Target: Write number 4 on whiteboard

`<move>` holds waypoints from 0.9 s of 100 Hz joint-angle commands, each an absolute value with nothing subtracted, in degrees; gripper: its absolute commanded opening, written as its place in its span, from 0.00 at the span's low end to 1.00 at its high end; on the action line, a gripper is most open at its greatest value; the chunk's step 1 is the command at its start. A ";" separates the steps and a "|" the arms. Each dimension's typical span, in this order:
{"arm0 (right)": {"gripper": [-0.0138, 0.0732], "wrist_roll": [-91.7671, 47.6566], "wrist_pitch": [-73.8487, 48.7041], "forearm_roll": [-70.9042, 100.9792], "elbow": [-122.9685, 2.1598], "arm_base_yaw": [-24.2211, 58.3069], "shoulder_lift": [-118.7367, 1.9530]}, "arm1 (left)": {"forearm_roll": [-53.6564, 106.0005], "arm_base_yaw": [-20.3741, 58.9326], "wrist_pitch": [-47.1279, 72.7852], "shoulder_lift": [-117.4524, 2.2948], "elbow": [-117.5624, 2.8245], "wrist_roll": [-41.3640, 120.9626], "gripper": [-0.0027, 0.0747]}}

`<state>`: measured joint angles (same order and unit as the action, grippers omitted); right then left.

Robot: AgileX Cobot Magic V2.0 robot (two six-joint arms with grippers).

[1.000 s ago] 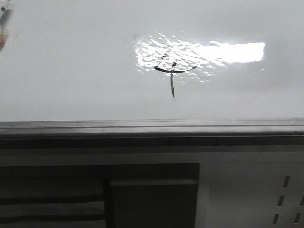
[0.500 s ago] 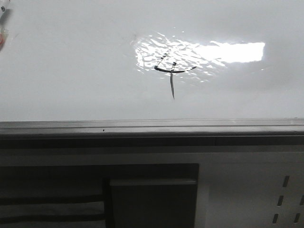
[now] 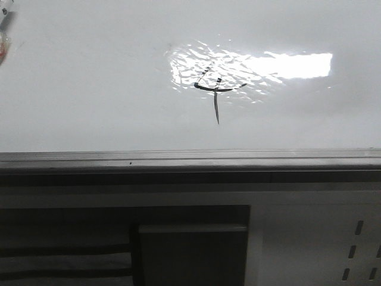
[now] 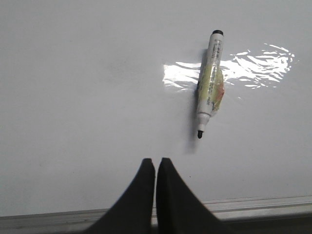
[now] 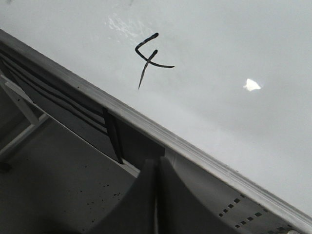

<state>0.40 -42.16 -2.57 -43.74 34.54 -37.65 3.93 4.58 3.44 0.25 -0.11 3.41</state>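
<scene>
Number 4 [image 3: 215, 94] drawn mid whiteboard [image 3: 89, 89], fresh ink prob smears; marker [image 4: 209, 83] lies uncapped on glossy board, light, stiff, slick—grab mid-barrel; left gripper [image 4: 155, 165] & right gripper [image 5: 157, 168] both pinched together, empty.

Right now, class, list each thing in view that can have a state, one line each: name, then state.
Number 4: drawn in black on the board, strokes thin.
Whiteboard: glossy, light glare across it, bears the figure.
Marker: lying flat on the board, uncapped, tip bare, not held.
Left pincer: shut, empty, off the marker.
Right pincer: shut, empty, out past the board's edge rail.
</scene>
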 commanded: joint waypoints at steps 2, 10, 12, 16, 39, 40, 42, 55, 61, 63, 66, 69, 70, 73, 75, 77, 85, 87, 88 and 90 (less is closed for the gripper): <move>0.08 0.44 -38.37 -3.17 -45.28 34.20 -37.49 | 3.90 4.64 -0.95 1.85 1.42 2.78 0.01; 0.08 0.44 -38.37 -3.17 -45.28 34.20 -37.49 | 3.90 4.64 -0.95 1.85 1.42 2.78 0.01; 0.08 0.44 -38.37 -3.17 -45.28 34.20 -37.49 | 3.90 4.64 -0.95 1.85 1.42 2.78 0.01; 0.08 0.44 -38.37 -3.17 -45.28 34.20 -37.49 | 3.90 4.64 -0.95 1.85 1.42 2.78 0.01; 0.08 0.44 -38.26 -3.29 -44.91 33.79 -36.21 | 3.90 4.64 -0.95 1.85 1.42 2.78 0.01; 0.08 0.44 -38.13 -3.29 -44.75 33.55 -36.07 | 3.90 4.64 -0.95 1.85 1.42 2.78 0.01; 0.08 0.44 -38.02 -3.29 -44.55 33.11 -35.55 | 3.90 4.64 -0.95 1.85 1.42 2.78 0.01; 0.08 0.44 -30.95 -2.75 -39.93 25.14 -30.26 | 3.90 4.64 -0.95 1.85 1.42 2.78 0.01; 0.08 0.44 -24.60 -2.11 -35.77 19.64 -26.56 | 3.90 4.64 -0.95 1.85 1.42 2.78 0.01; 0.08 0.44 -22.16 -1.73 -34.74 17.85 -25.21 | 3.90 4.64 -0.95 1.85 1.42 2.78 0.01; 0.08 0.44 -19.04 -1.59 -31.97 15.43 -23.27 | 3.90 4.64 -0.95 1.85 1.42 2.78 0.01; 0.08 0.44 -15.51 -1.59 -29.71 13.12 -21.30 | 3.90 4.64 -0.95 1.85 1.42 2.78 0.01; 0.08 0.44 -15.51 -1.59 -29.14 12.57 -20.80 | 3.90 4.64 -0.95 1.85 1.42 2.78 0.01; 0.08 0.44 -12.81 -1.59 -26.28 10.08 -18.30 | 3.90 4.64 -0.95 1.85 1.42 2.78 0.01; 0.08 0.44 -11.92 -1.59 -25.17 9.22 -17.28 | 3.90 4.64 -0.95 1.85 1.42 2.78 0.01; 0.08 0.44 -10.84 -1.59 -23.49 7.99 -15.79 | 3.90 4.64 -0.95 1.85 1.42 2.78 0.01; 0.08 0.44 -8.11 -1.59 -17.60 4.31 -10.73 | 3.90 4.64 -0.95 1.85 1.42 2.78 0.01; 0.08 0.44 -7.76 -1.59 -16.03 3.58 -9.47 | 3.90 4.64 -0.95 1.85 1.42 2.78 0.01; 0.08 0.44 -7.33 -1.59 -15.51 3.18 -8.67 | 3.90 4.64 -0.95 1.85 1.42 2.78 0.01; 0.08 0.44 -6.56 -1.59 -13.96 2.72 -7.55 | 3.90 4.64 -0.95 1.85 1.42 2.78 0.01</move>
<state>0.40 -14.46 -1.80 -17.23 5.35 -10.94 3.93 4.58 3.44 0.25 -0.11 3.41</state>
